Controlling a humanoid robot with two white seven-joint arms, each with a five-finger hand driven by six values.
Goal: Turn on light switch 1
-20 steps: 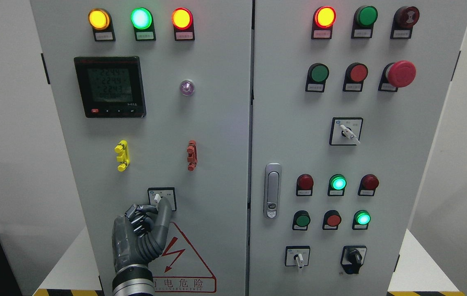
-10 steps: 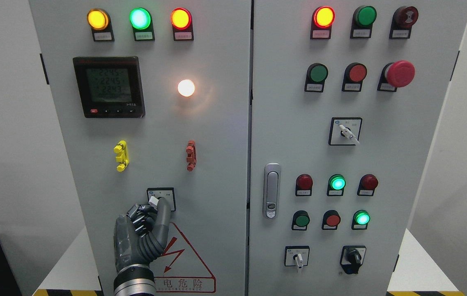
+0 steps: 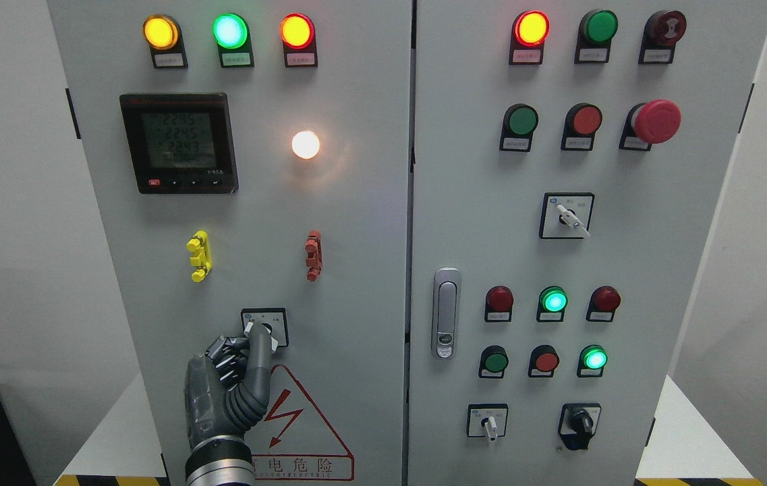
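Note:
Low on the left cabinet door sits a small rotary light switch (image 3: 276, 318) in a black-framed square plate. Its white lever is tilted, with its tips showing on either side of my finger. My left hand (image 3: 255, 335) comes up from the bottom edge and is shut on the lever, one long grey finger (image 3: 260, 354) lying across it and the other fingers curled at its left. Above, the round lamp (image 3: 305, 144) glows warm white. My right hand is out of view.
A digital meter (image 3: 179, 143) and three lit pilot lamps (image 3: 230, 31) are on the upper left door. A yellow clip (image 3: 200, 256) and a red clip (image 3: 314, 255) sit mid-door. The right door carries a handle (image 3: 446, 312), buttons and other switches.
The round lamp went from dark to glowing white. The switch lever has turned anticlockwise under my left hand, and my finger has slid left across it.

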